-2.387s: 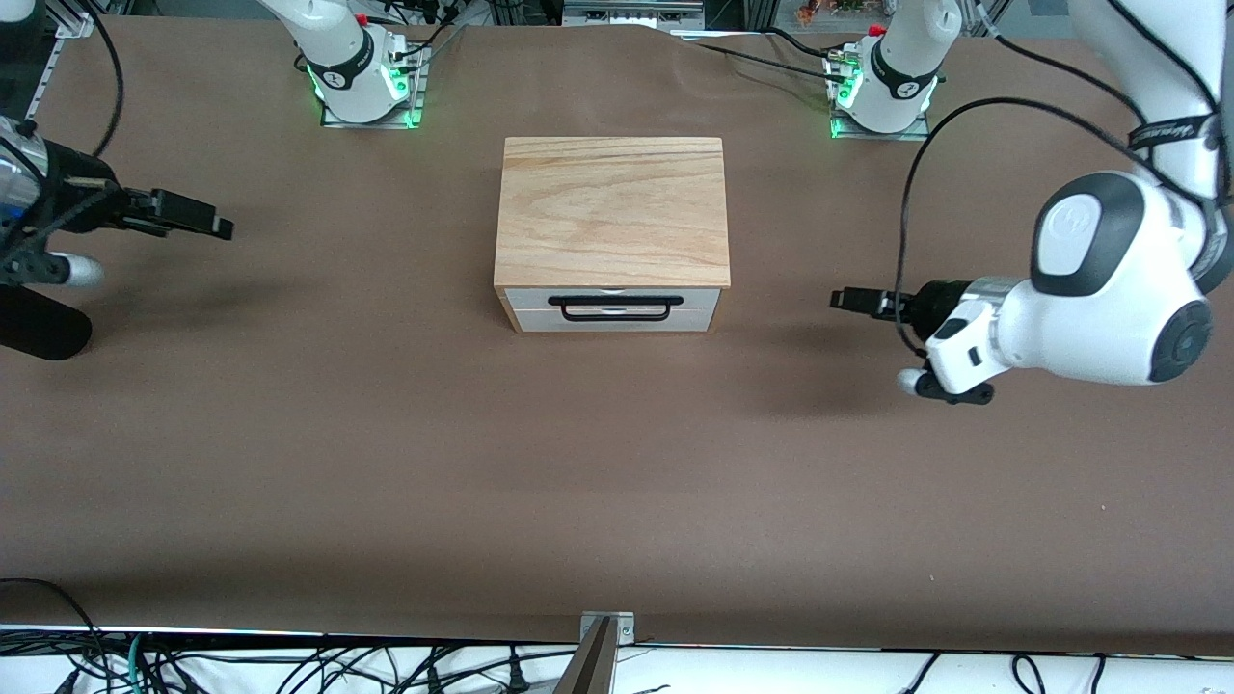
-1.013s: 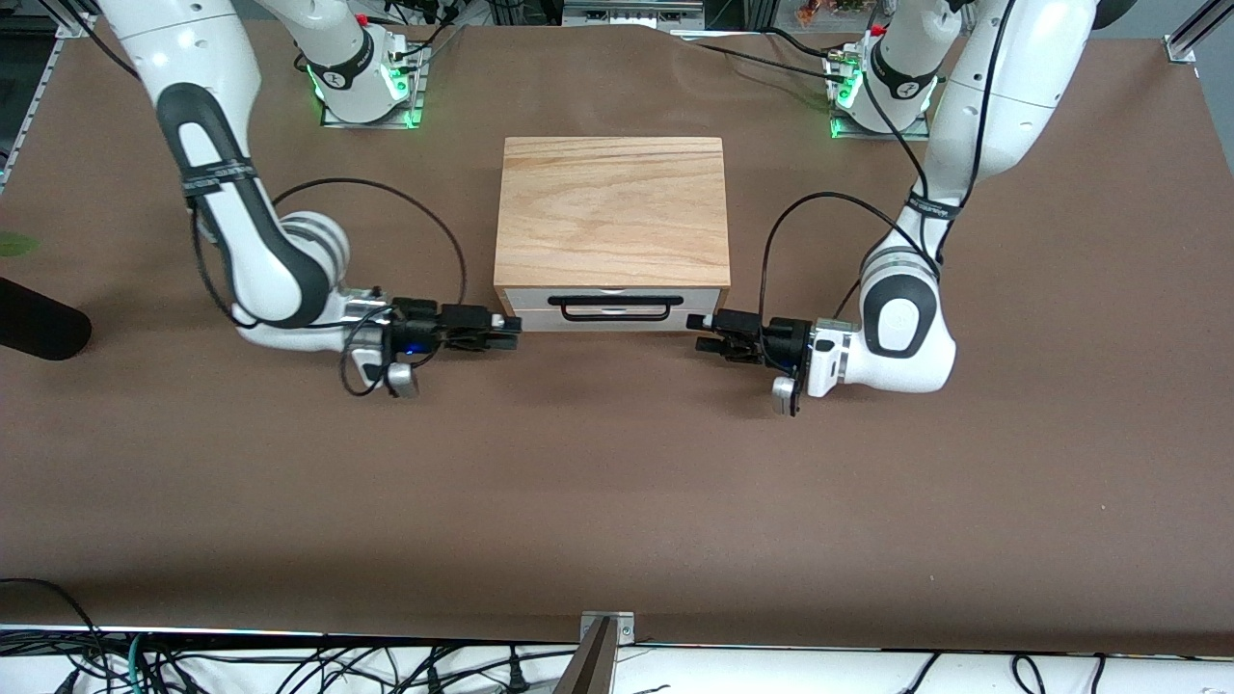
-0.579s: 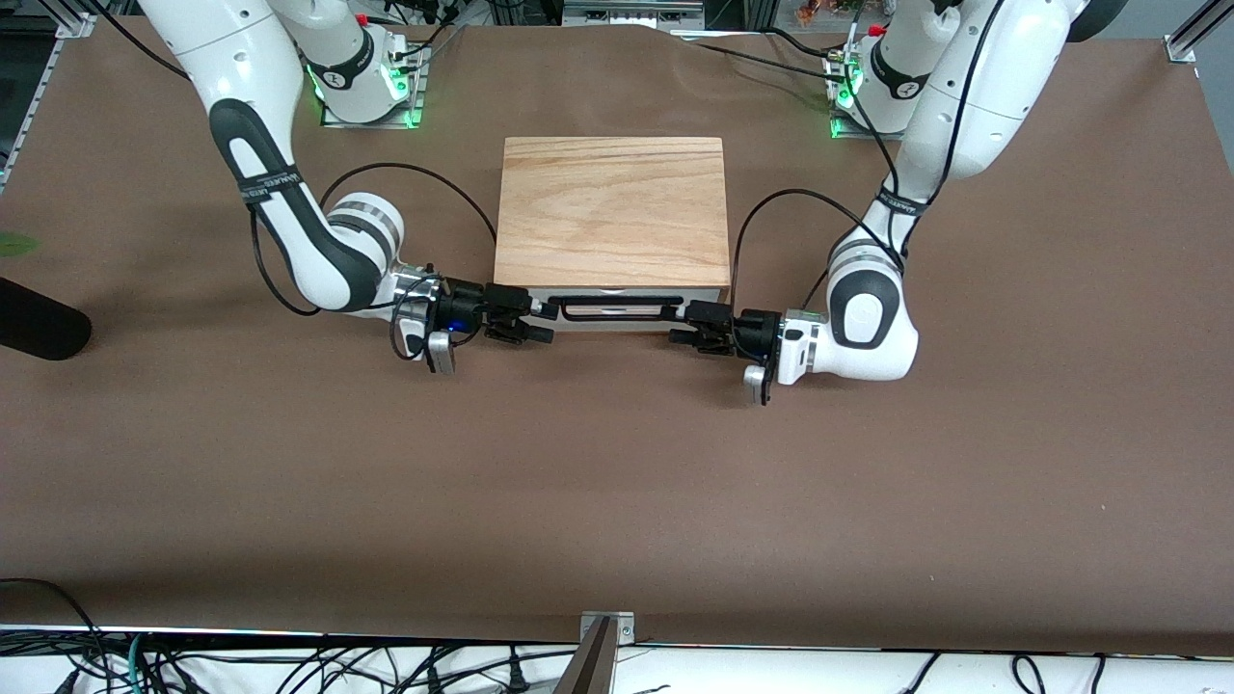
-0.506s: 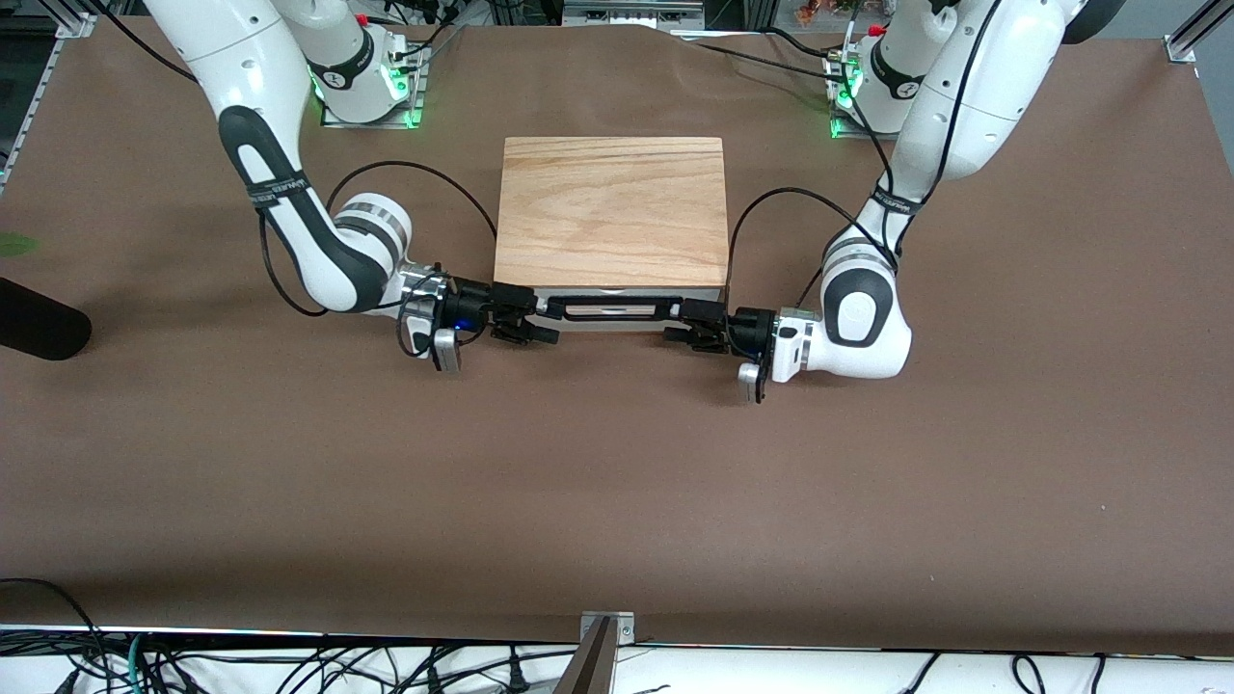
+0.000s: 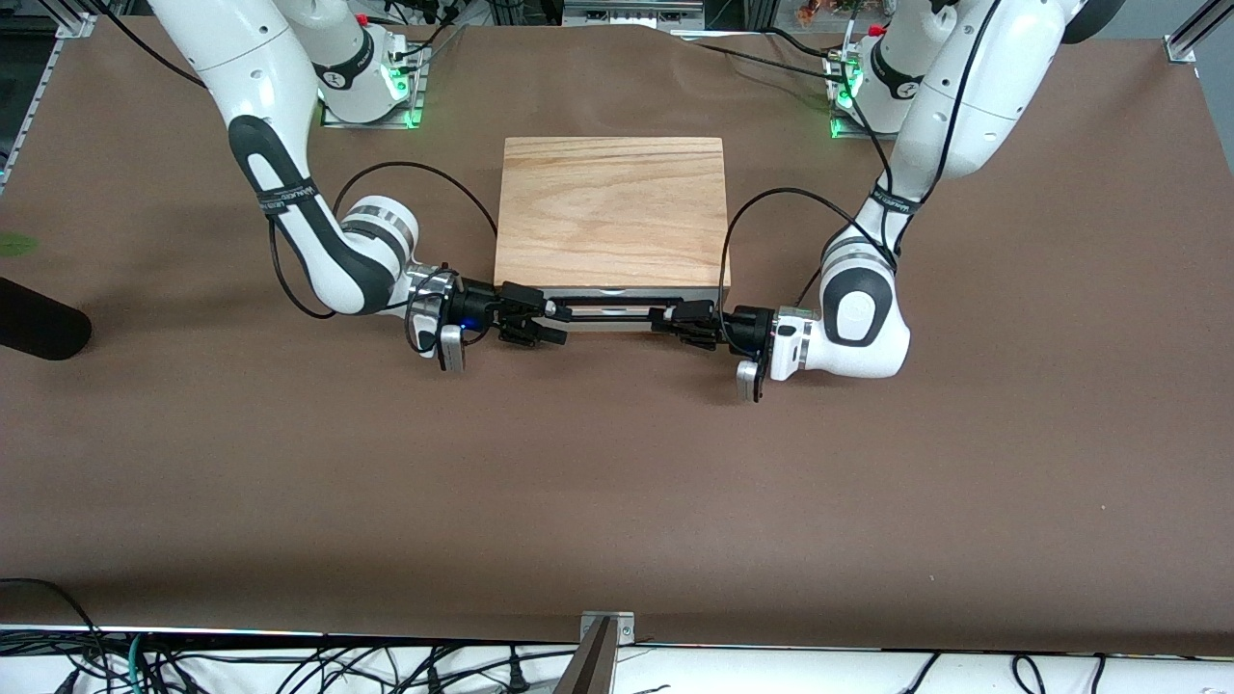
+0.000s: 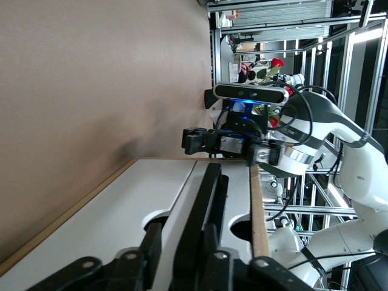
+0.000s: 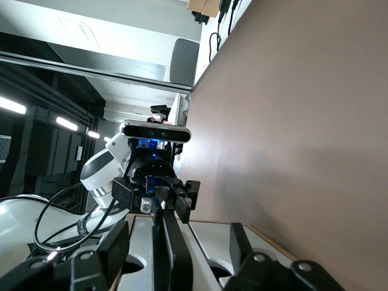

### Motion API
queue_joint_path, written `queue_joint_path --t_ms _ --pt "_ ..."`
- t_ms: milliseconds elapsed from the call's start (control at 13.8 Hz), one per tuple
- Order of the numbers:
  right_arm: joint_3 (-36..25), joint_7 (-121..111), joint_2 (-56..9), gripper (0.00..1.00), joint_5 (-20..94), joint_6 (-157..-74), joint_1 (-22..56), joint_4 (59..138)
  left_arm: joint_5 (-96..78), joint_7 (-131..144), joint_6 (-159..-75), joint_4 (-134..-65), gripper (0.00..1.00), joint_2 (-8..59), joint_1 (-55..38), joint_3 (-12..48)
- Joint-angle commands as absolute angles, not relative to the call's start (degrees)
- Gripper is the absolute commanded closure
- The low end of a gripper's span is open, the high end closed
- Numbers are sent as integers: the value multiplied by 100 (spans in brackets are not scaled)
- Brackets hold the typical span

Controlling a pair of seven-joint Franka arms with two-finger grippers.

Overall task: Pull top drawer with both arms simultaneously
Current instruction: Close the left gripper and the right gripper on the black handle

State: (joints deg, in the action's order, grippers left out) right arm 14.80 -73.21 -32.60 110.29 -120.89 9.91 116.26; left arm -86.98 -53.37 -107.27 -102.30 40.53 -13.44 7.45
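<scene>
The top drawer is closed under the box's wood-grain top slab. Its thin black handle runs across the white front. My right gripper is open, with its fingers on both sides of the handle's end toward the right arm's end of the table. My left gripper is open around the other end. In the left wrist view the handle passes between the fingers of the left gripper, against the top drawer. In the right wrist view the handle lies between the wide-spread fingers of the right gripper.
A second white front panel sits below the top drawer. The arm bases stand at the table's back edge. A black cylinder lies at the right arm's end. A metal bracket and cables line the front edge.
Both arms have swung in from the table's ends to the drawer front. Both grippers have moved along the front onto the handle's two ends. The drawer has not moved.
</scene>
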Motion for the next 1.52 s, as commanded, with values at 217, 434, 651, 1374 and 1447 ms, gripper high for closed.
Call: queue_joint_path --t_ms 217,434,651,1374,1447 --pt "1521 -7567 -3331 27 11575 -12085 1081 11417 -8859 -5555 -10740 -10327 87 3973 -1345 809" --pt "1521 -7567 -3366 27 11697 -12120 1099 11251 -8859 -5555 -10740 -10318 100 3981 -1345 809" --pt "1503 -7550 -3419 31 11664 -12068 1055 11074 -8859 -5555 -10740 -10318 100 3981 -1345 809" --pt "1512 -5466 -3963 40 9062 -12006 1116 10248 -8807 -5563 -10740 -10275 100 3982 -1327 809" --pt "1512 -5493 -3999 40 9062 -12015 1142 10248 -8798 -5563 -10740 -10274 100 3981 -1327 809"
